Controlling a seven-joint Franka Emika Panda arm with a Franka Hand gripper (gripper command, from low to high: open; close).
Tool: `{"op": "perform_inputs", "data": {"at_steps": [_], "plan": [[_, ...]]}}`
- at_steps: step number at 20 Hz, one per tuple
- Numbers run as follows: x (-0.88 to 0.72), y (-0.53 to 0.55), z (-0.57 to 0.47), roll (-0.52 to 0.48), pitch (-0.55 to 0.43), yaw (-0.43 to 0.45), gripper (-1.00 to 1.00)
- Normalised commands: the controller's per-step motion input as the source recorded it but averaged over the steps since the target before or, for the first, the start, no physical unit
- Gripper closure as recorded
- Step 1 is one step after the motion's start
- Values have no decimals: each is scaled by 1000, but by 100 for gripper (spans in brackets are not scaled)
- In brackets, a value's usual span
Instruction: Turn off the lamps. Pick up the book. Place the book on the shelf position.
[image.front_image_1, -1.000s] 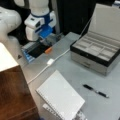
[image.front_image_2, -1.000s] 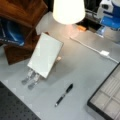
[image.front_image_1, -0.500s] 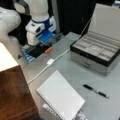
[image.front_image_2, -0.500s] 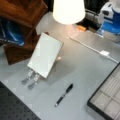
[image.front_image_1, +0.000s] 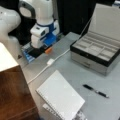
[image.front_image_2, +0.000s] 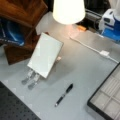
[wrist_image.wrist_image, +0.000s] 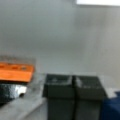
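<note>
The white spiral-bound book (image.front_image_1: 61, 96) (image.front_image_2: 45, 55) leans tilted on a silver stand (image.front_image_2: 30, 78) in both front views. The dark wooden shelf block (image.front_image_1: 12, 92) (image.front_image_2: 22, 10) stands beside it. A white lamp shade (image.front_image_2: 68, 10) glows lit, and shows at a front view's left (image.front_image_1: 6, 58). My gripper (image.front_image_1: 38, 51) hangs low at the table's far end next to an orange block (image.front_image_1: 48, 50) (wrist_image.wrist_image: 16, 72). In the wrist view its dark fingers (wrist_image.wrist_image: 60, 87) are pressed together, so the gripper (wrist_image.wrist_image: 74, 81) is shut and empty. It is far from the book.
A white cable with an inline switch (image.front_image_1: 50, 61) (image.front_image_2: 104, 53) runs across the grey table. A black pen (image.front_image_1: 96, 91) (image.front_image_2: 63, 95) lies near the book. An open grey compartmented case (image.front_image_1: 100, 55) (image.front_image_2: 107, 100) stands at the side.
</note>
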Motion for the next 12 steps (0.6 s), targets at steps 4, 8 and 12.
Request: {"op": "perform_inputs", "data": {"at_steps": [4,8,12], "plan": [[-372,-145,-444,128,-328,-97,100],[-396,-173,-413,129,-343,-79,100],[-417,-212,-412,133,-375,-56,100]]}}
